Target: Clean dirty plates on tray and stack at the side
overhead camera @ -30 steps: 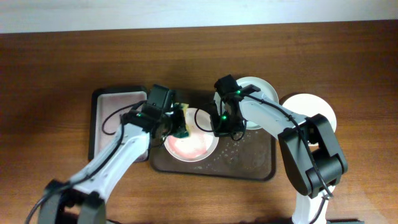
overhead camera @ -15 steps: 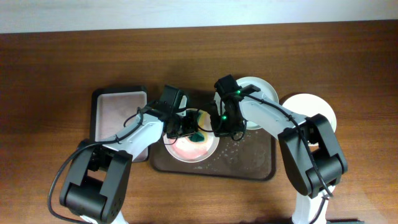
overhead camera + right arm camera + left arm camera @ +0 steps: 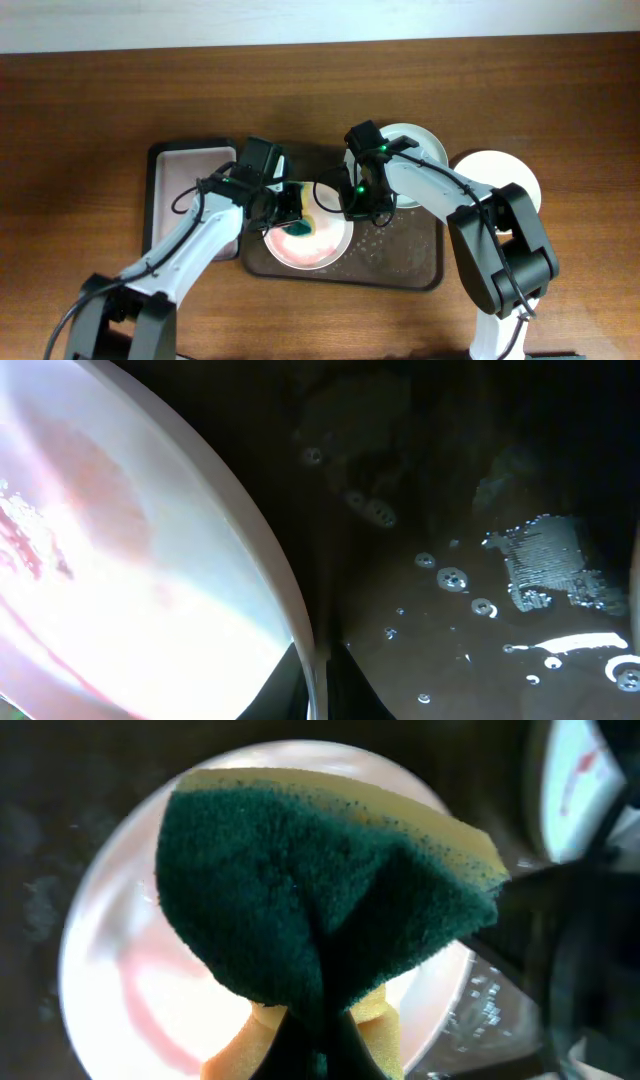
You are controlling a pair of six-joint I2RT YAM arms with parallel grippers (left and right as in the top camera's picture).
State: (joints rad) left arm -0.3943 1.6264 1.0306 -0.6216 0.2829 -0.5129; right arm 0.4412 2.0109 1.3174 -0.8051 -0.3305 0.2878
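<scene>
A white plate with pink-red smears lies on the dark brown tray. My left gripper is shut on a green and yellow sponge, which presses on the plate's upper left part. In the left wrist view the sponge covers most of the plate. My right gripper is shut on the plate's right rim; the right wrist view shows the rim pinched between the jaws. A second plate with a red streak sits at the tray's far right corner. A third plate lies on the table, right of the tray.
A smaller black tray with a pale pinkish inside stands left of the brown tray, under my left arm. Water drops lie on the brown tray's floor right of the held plate. The wooden table surrounds both trays.
My left gripper swept the sponge from the plate's left edge rightward across it, then back a little to the left. The right gripper has held the rim still.
</scene>
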